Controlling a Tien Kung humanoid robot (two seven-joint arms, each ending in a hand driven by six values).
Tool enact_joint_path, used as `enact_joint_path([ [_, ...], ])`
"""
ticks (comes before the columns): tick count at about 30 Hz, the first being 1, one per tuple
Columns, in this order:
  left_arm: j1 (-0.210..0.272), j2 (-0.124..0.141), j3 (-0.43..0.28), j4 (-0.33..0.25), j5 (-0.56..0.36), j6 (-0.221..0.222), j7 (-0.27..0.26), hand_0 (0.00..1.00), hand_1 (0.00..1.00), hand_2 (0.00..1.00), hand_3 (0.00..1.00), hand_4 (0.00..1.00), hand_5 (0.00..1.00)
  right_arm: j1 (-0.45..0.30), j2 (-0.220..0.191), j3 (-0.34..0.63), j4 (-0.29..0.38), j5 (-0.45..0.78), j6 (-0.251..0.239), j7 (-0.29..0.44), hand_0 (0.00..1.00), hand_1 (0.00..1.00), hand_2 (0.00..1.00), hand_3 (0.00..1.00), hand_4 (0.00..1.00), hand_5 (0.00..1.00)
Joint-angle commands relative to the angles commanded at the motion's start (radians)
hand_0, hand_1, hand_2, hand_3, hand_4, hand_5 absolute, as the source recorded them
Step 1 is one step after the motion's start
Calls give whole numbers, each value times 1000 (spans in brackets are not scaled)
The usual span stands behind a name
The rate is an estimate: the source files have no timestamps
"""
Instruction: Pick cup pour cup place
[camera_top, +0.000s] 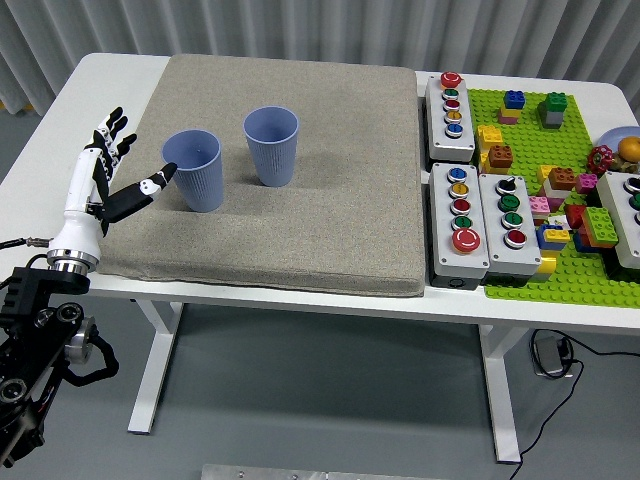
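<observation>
Where the table's (300, 300) near edge meets the left side, the left arm rises from the lower left corner of the view, black at its base, white toward the wrist. Left hand (105, 175) sits over the mat's (300, 230) left edge, fingers spread and apart, holding nothing. Thumb (150, 185) points right toward the left cup (194, 170); tip looks to be at the cup wall, contact hard to confirm from this angle. Other four fingers fan up and away over the bare white strip beside the mat.

Mat: grey, thick, covers most of the table's left and middle.

Left cup: blue, ribbed, upright, open mouth up, on the mat toward its left edge. Right cup (271, 145): same make, upright, just beside the first, slightly farther back, the two apart.

Right of the mat, near half: two grey button boxes (484, 218) side by side, coloured buttons in columns. Far half: a third box (451, 117) along the mat's right edge.

Table's right end: green baseplate (530, 275) scattered with coloured bricks (560, 178). Another box (630, 215) cut off by the right edge of the view.

Right arm out of view.
</observation>
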Motion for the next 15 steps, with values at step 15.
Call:
enact_joint_path([
  [15, -12, -16, 37, 87, -5, -3, -9, 902, 898, 998, 998, 877, 171, 5, -1, -1, -2, 0, -2, 1, 690, 654, 597, 581, 2, 192],
])
